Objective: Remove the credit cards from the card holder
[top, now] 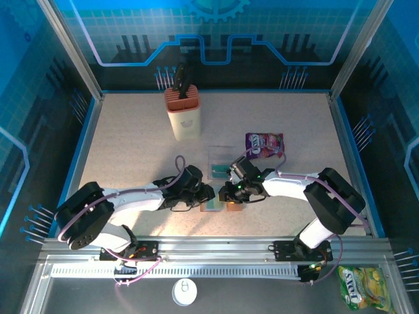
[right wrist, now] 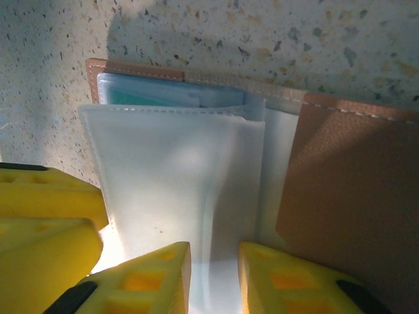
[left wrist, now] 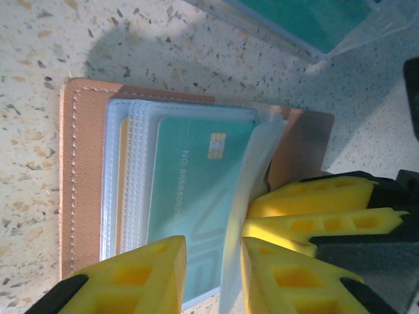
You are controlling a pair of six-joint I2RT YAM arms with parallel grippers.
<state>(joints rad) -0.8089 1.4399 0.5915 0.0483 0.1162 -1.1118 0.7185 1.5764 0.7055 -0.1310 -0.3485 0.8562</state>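
Speckled pale bench (top: 131,131) lies under blue panelled walls, and both arms meet at its low centre in the overhead view. On the left wrist view the left tool (left wrist: 209,278) has its yellow fingers spread, with a loose clear sleeve flap rising through the gap between them. The right tool (right wrist: 214,281) has its fingers on either side of the clear sleeves, and I cannot tell whether they pinch them. Both work over the card holder (left wrist: 82,183), which lies open and flat on the bench, brown leather outside and ribbed clear pockets inside. A teal credit card (left wrist: 190,190) with a gold chip sits in the front pocket. Just above the card holder in the overhead frame is a clear box (top: 219,160) with something teal in it, then a purple snack packet (top: 264,144) to its upper right. A knife block (top: 183,118) stands farther up.
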